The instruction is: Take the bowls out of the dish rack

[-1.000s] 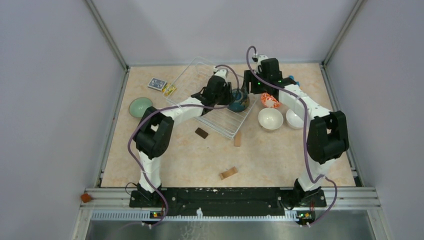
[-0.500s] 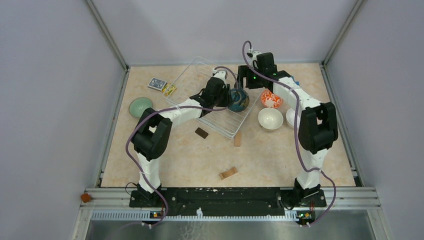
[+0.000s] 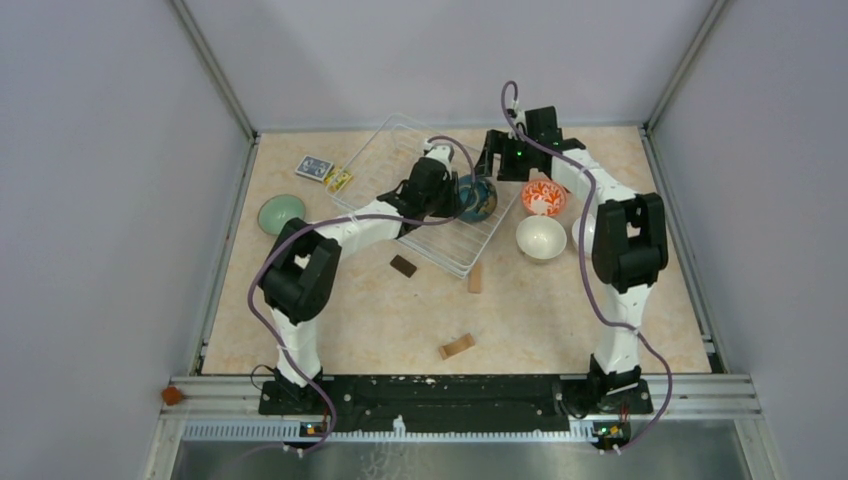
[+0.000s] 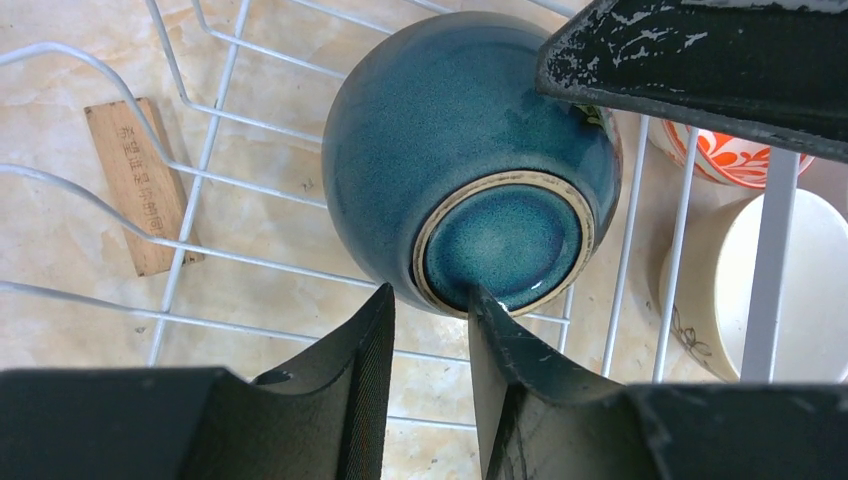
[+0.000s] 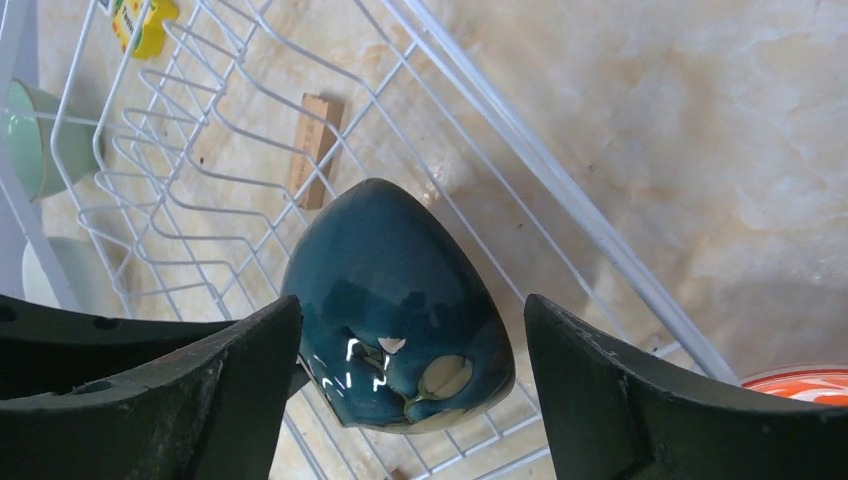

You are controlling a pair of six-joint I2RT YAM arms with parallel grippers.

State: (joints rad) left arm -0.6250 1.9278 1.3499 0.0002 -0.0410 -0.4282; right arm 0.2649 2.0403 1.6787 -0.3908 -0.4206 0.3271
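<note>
The dark teal bowl (image 3: 479, 199) lies on its side at the right end of the white wire dish rack (image 3: 396, 150). In the left wrist view its foot ring faces me (image 4: 470, 150). My left gripper (image 4: 430, 295) is closing on the foot ring's lower edge, one fingertip (image 4: 378, 315) outside and the other on the base. My right gripper (image 5: 410, 390) is open, and its jaws stand wide on either side of the bowl (image 5: 395, 280) without touching it. The orange-patterned bowl (image 3: 543, 197), a white bowl (image 3: 541, 237) and the pale green bowl (image 3: 281, 213) sit on the table outside the rack.
Another white bowl (image 3: 580, 236) is partly hidden by my right arm. Wooden blocks (image 3: 475, 278) (image 3: 457, 346) and a dark block (image 3: 403, 265) lie in front of the rack. Cards (image 3: 314, 167) lie left of it. A pale bowl (image 5: 45, 272) shows beyond the rack.
My right gripper has come down a little, turned and opened wider around the teal bowl. My left gripper and the bowl have barely moved.
</note>
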